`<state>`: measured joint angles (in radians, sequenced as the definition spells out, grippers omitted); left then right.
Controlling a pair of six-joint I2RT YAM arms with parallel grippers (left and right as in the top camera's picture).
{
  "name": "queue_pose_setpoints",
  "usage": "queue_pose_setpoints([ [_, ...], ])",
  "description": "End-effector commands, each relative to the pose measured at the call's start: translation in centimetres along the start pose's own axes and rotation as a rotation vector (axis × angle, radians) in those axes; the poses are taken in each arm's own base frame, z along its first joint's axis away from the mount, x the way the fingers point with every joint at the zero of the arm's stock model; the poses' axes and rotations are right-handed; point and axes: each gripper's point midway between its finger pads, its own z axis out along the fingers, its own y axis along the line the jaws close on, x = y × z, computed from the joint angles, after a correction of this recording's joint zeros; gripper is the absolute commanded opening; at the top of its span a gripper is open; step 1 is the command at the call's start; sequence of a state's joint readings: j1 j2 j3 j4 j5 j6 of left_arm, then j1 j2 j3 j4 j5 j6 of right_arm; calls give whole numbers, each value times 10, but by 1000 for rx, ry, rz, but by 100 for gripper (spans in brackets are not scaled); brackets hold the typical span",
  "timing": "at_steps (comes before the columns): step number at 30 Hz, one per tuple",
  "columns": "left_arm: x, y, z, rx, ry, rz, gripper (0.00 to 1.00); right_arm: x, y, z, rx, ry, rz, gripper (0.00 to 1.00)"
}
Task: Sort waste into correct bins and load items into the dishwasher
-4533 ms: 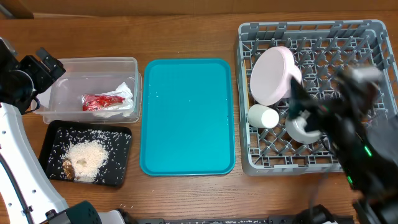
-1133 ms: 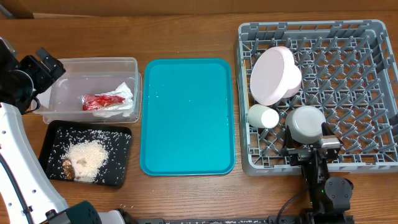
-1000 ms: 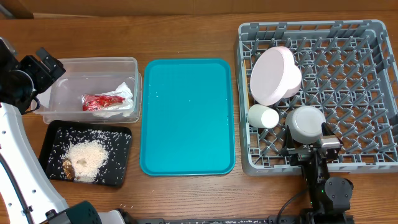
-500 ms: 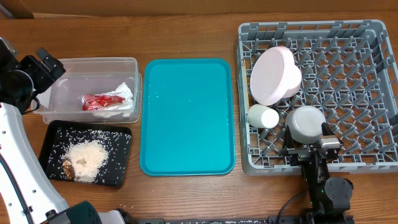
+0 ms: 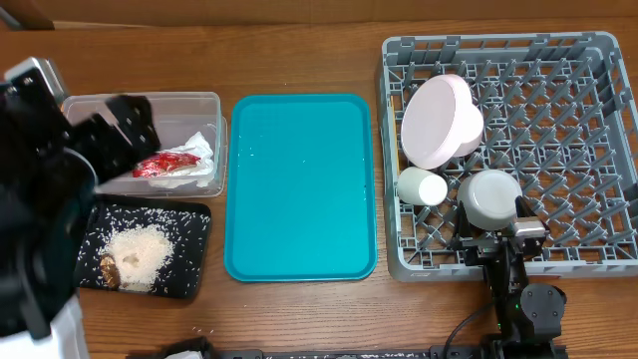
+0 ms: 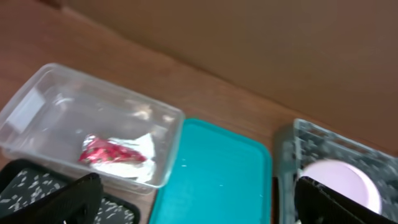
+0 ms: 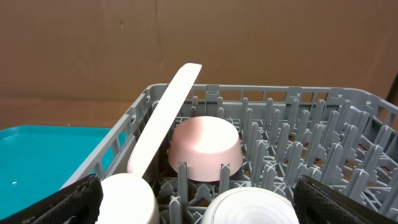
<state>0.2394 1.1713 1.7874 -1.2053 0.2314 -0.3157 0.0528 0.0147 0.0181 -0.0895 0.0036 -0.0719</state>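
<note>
One plate [image 5: 434,125], cup [image 5: 422,186], rack [image 5: 578,150], tub [image 5: 202,112], black tray [image 5: 195,261], teal tray [image 5: 299,189]; two bowls [image 5: 490,196]

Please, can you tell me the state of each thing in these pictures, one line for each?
left claw: open, empty.
right claw: open, empty.
wrapper: lying in the clear tub.
napkin: crumpled, in the clear tub.
rice: heaped in the black tray.
teal tray: lying flat, no items on it.
plate: on edge, leaning, in the rack.
cup: on its side in the rack.
bowl: upside down in the rack.
</note>
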Motion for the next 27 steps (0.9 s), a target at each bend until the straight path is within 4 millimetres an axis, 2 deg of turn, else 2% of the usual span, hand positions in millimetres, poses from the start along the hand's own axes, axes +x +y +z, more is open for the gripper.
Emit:
queue_pose_setpoints([
  [1,7,-27,-30,85,-44,51,100,1,0,0,-2,-7,-4,100],
  [3,16,-31,-44,105,-53,69,100,1,0,0,-2,-7,-4,100],
  [6,33,-28,-57,105,-39,68,100,1,0,0,-2,-7,-4,100],
  [11,71,-13,-63,92,-5,61,100,1,0,0,-2,-7,-4,100],
  [17,132,17,-51,47,44,49,100,1,0,0,-2,-7,-4,100],
  [20,151,27,-41,49,18,53,100,1,0,0,-2,-7,-4,100],
  [23,159,31,-28,80,-51,64,100,1,0,0,-2,-7,-4,100],
  [27,156,31,-8,146,-199,88,100,1,0,0,-2,-7,-4,100],
])
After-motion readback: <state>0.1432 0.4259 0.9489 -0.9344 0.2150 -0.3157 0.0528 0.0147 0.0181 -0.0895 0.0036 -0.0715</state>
